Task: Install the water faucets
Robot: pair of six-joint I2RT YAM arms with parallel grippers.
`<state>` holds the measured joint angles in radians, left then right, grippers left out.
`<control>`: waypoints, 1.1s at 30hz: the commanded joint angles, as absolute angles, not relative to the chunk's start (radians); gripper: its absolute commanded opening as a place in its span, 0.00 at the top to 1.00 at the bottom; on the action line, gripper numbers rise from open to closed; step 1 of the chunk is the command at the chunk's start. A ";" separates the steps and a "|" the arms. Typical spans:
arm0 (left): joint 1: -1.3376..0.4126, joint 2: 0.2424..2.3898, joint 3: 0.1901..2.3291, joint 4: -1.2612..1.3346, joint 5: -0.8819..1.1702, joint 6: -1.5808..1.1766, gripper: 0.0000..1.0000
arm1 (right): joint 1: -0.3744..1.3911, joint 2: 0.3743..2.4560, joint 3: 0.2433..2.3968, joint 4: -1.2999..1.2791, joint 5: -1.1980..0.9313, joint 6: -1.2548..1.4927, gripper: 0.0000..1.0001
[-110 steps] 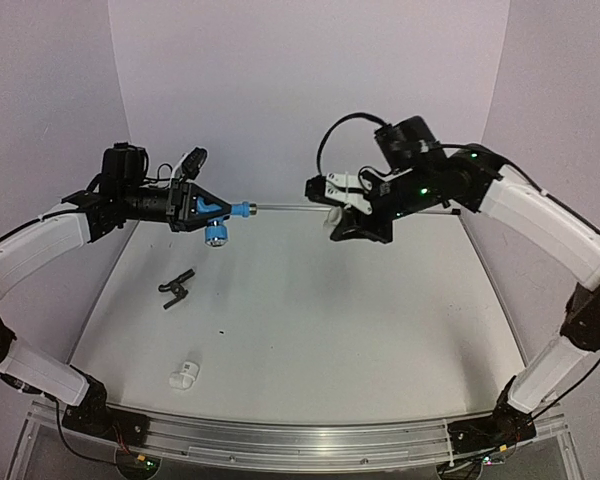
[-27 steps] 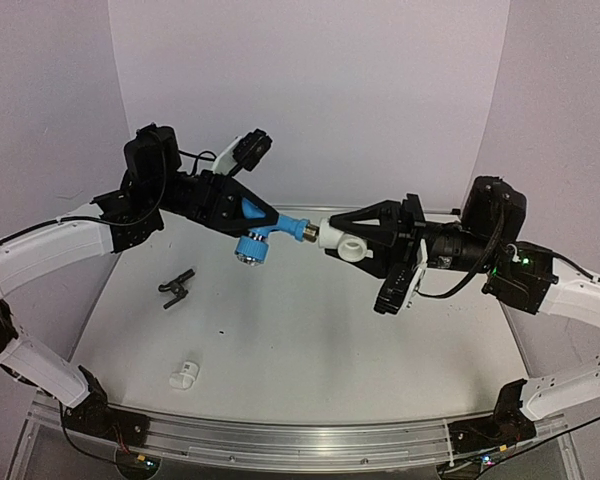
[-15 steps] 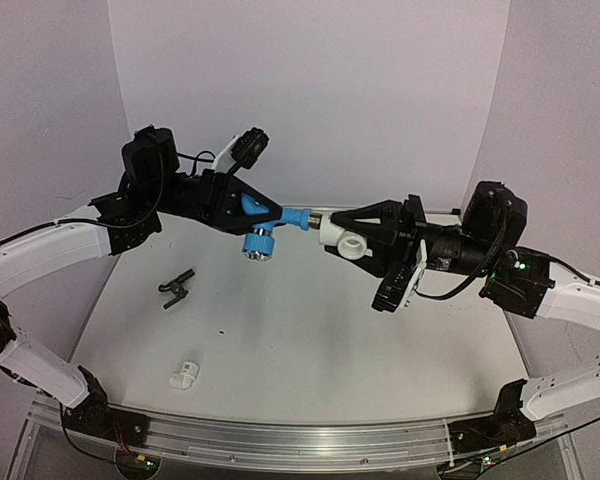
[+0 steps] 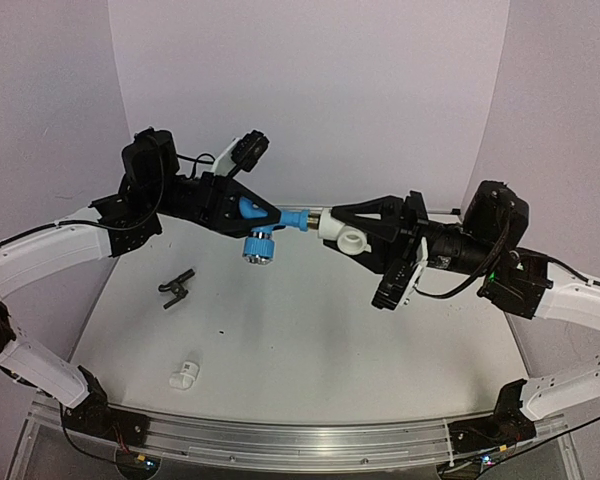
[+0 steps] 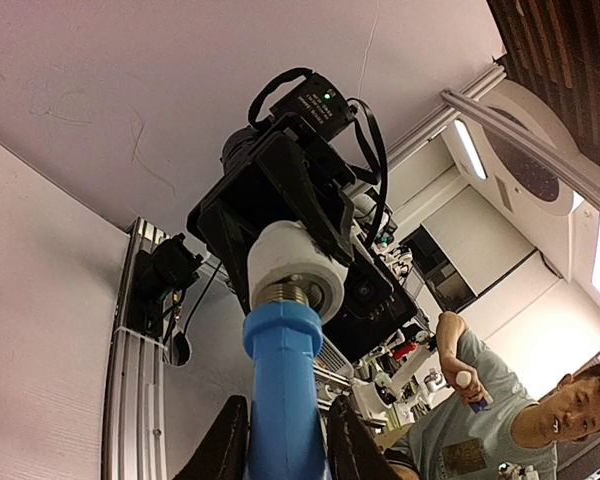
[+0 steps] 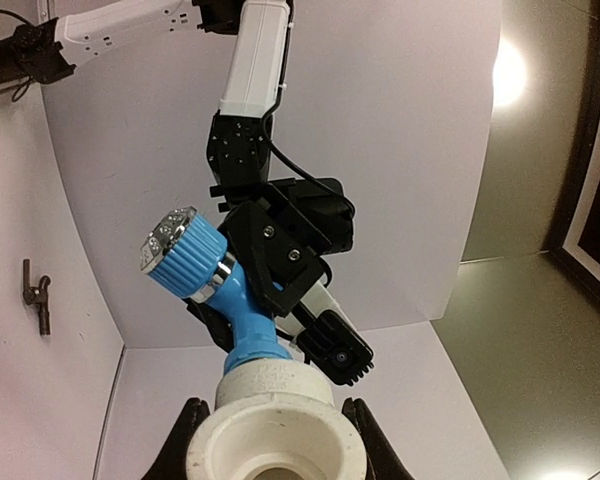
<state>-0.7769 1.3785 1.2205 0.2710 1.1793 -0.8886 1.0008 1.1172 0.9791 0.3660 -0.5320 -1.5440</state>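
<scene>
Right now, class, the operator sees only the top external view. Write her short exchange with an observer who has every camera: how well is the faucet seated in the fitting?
Operator: Is the stem fully in?
Observer: Not by the look of it. In the left wrist view, metal threads show between the blue faucet and the white fitting.
Operator: How is the fitting held?
Observer: The right wrist view shows the right gripper with one finger on each side of the fitting.
</scene>
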 commanded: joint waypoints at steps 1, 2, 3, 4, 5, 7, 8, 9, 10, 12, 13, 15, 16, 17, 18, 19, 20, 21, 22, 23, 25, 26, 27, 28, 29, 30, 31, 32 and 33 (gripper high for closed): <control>-0.787 1.342 1.223 0.303 1.214 -0.879 1.00 | 1.011 1.126 0.987 0.443 -0.518 -1.549 1.00; -0.787 1.342 1.223 0.307 1.217 -0.882 1.00 | 1.010 1.127 0.988 0.439 -0.516 -1.550 1.00; -0.787 1.340 1.223 0.300 1.215 -0.878 1.00 | 1.010 1.129 0.989 0.432 -0.516 -1.555 1.00; -0.787 1.340 1.225 0.292 1.214 -0.871 1.00 | 1.011 1.130 0.990 0.427 -0.517 -1.558 1.00; -0.787 1.337 1.230 0.267 1.213 -0.852 1.00 | 1.009 1.128 0.994 0.386 -0.523 -1.584 1.00; -0.787 1.332 1.245 0.223 1.211 -0.822 1.00 | 1.009 1.124 1.003 0.317 -0.543 -1.618 1.00; -0.787 1.332 1.251 0.210 1.215 -0.813 1.00 | 1.010 1.123 1.003 0.298 -0.548 -1.626 1.00; -0.787 1.329 1.257 0.205 1.218 -0.810 1.00 | 1.011 1.124 1.007 0.275 -0.550 -1.632 1.00; -0.787 1.327 1.260 0.198 1.218 -0.804 1.00 | 1.010 1.126 1.010 0.268 -0.547 -1.635 1.00; -0.787 1.323 1.265 0.182 1.219 -0.793 1.00 | 1.010 1.131 1.017 0.260 -0.536 -1.630 1.00; -0.787 1.322 1.265 0.178 1.221 -0.792 1.00 | 1.010 1.132 1.021 0.258 -0.533 -1.629 1.00; -0.787 1.322 1.271 0.159 1.224 -0.776 1.00 | 1.011 1.134 1.024 0.258 -0.529 -1.628 1.00; -0.787 1.321 1.270 0.153 1.223 -0.772 1.00 | 1.010 1.135 1.026 0.258 -0.528 -1.628 1.00; -0.787 1.320 1.265 0.154 1.219 -0.772 1.00 | 1.011 1.135 1.028 0.258 -0.529 -1.627 1.00; -0.787 1.319 1.261 0.157 1.217 -0.770 1.00 | 1.010 1.134 1.031 0.262 -0.531 -1.621 1.00; -0.787 1.319 1.260 0.157 1.217 -0.770 1.00 | 1.010 1.133 1.032 0.269 -0.532 -1.618 1.00; -0.787 1.321 1.256 0.159 1.214 -0.770 1.00 | 1.010 1.127 1.027 0.289 -0.543 -1.600 1.00; -0.787 1.322 1.254 0.158 1.210 -0.771 1.00 | 1.011 1.123 1.020 0.310 -0.548 -1.590 1.00; -0.787 1.323 1.253 0.159 1.206 -0.770 1.00 | 1.010 1.117 1.012 0.330 -0.559 -1.586 1.00; -0.787 1.326 1.251 0.161 1.204 -0.771 1.00 | 1.010 1.114 1.006 0.348 -0.565 -1.583 1.00; -0.787 1.328 1.248 0.178 1.206 -0.782 1.00 | 1.010 1.107 0.997 0.376 -0.578 -1.570 1.00; -0.787 1.330 1.245 0.189 1.206 -0.791 1.00 | 1.011 1.105 0.994 0.388 -0.581 -1.564 1.00; -0.786 1.330 1.243 0.202 1.206 -0.799 1.00 | 1.010 1.106 0.994 0.392 -0.579 -1.563 1.00; -0.787 1.331 1.241 0.209 1.209 -0.805 1.00 | 1.010 1.106 0.994 0.392 -0.577 -1.562 1.00; -0.787 1.334 1.235 0.229 1.218 -0.823 1.00 | 1.009 1.108 0.997 0.402 -0.564 -1.550 1.00; -0.787 1.334 1.232 0.237 1.221 -0.828 1.00 | 1.010 1.111 0.999 0.403 -0.555 -1.546 1.00; -0.787 1.332 1.227 0.241 1.222 -0.831 1.00 | 1.010 1.113 1.004 0.405 -0.547 -1.541 1.00; -0.787 1.330 1.226 0.241 1.220 -0.830 1.00 | 1.010 1.114 1.004 0.405 -0.546 -1.540 1.00; -0.787 1.329 1.227 0.233 1.217 -0.827 1.00 | 1.010 1.117 1.006 0.405 -0.545 -1.541 1.00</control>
<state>-0.7807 1.3552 1.2213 0.1703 1.2037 -0.8124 1.0042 1.1255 0.9813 0.3206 -0.5552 -1.5692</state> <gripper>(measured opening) 0.242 0.284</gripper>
